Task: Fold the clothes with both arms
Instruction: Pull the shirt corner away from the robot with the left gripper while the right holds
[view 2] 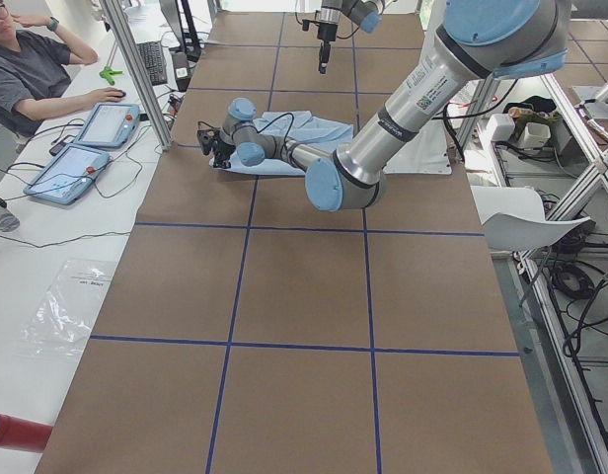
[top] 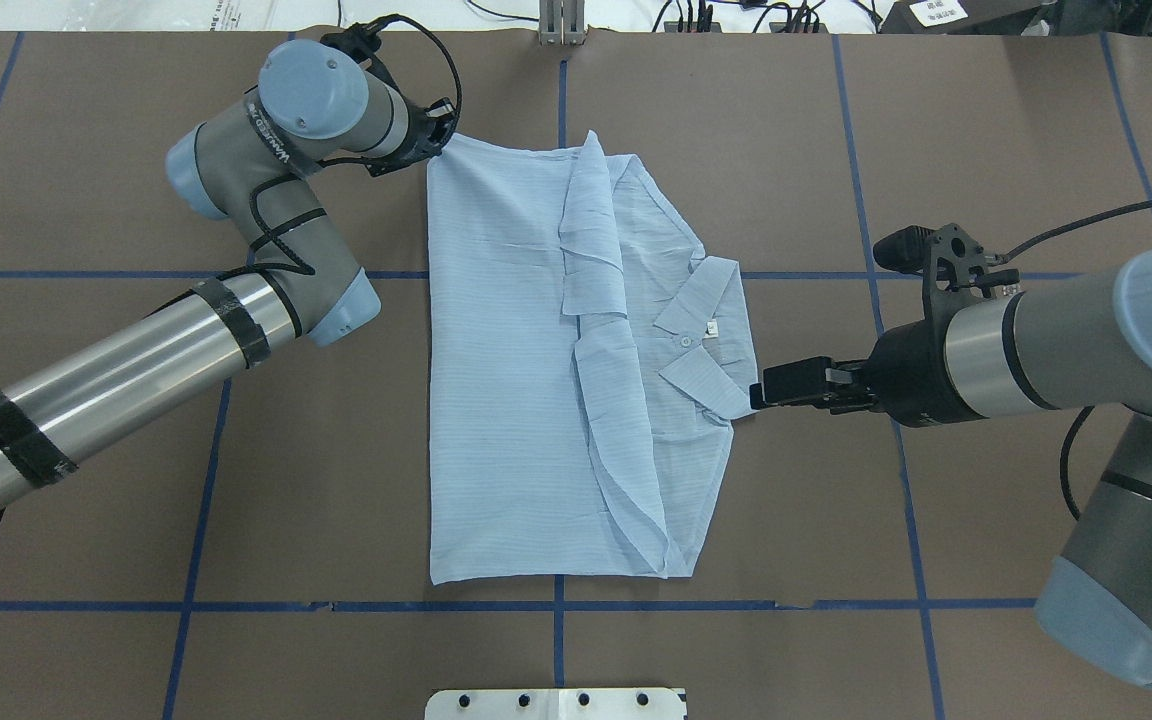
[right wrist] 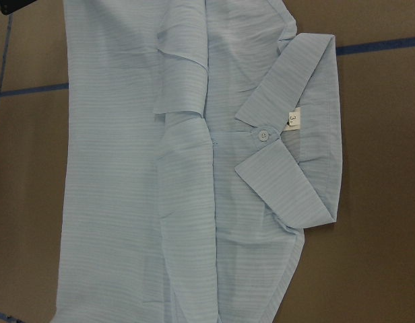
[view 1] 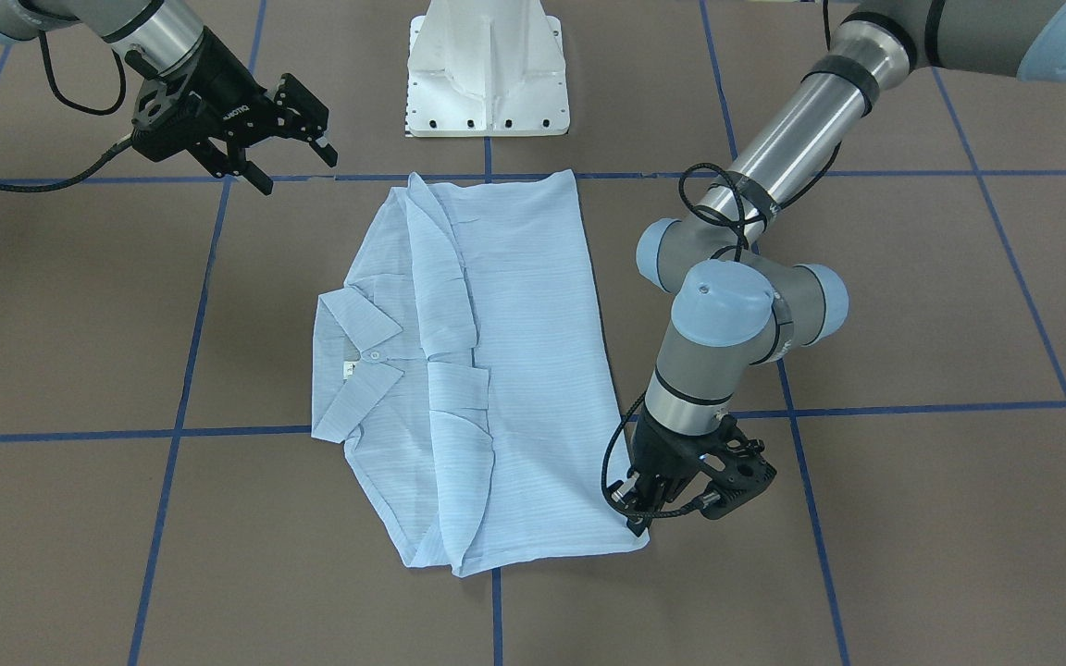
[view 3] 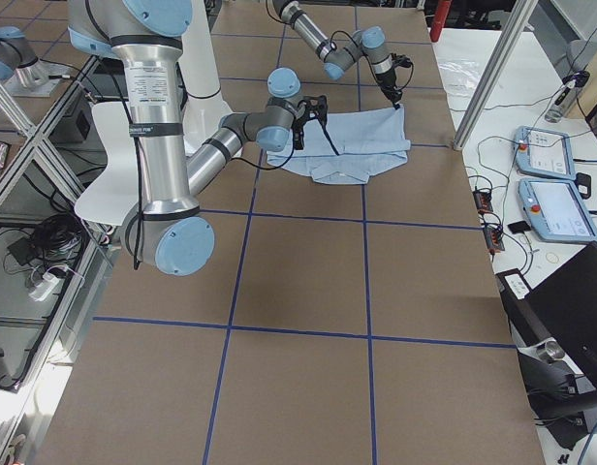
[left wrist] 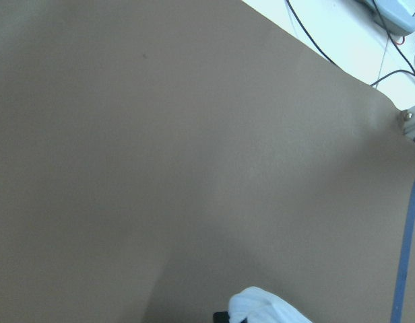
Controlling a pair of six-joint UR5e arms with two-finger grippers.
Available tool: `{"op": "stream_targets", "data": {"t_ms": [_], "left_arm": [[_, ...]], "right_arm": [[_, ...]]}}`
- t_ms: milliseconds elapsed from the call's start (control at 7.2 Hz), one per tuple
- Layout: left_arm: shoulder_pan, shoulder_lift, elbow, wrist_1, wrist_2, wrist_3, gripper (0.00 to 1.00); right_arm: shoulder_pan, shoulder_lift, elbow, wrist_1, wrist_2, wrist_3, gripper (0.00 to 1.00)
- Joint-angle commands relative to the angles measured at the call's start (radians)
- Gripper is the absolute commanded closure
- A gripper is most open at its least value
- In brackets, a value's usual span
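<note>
Left end effector (view 1: 636, 521) pinches shirt (view 1: 524, 370) corner; right end effector (view 1: 295, 171) spread wide, empty, aloft; white base (view 1: 487, 74) near shirt.

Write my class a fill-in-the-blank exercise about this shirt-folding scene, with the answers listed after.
The shirt has its collar toward the robot's ___ arm.
The right tool is ___ and holds nothing.
The left tool meets the shirt at a ___.
The table has taped lines coloured ___.
Answers: right, open, corner, blue.
</note>
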Motion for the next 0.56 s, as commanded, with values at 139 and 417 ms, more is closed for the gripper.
{"op": "stream_targets", "data": {"t_ms": [139, 417], "left_arm": [[-0.001, -0.004, 0.024, -0.058, 0.017, 0.024, 0.02], [-0.012, 0.011, -0.04, -0.038, -0.041, 0.114, 0.0]], "right_arm": [[0.002, 0.029, -0.027, -0.001, -0.022, 0.002, 0.0], [-0.045, 0.07, -0.078, -0.027, -0.093, 0.0, 0.0]]}}
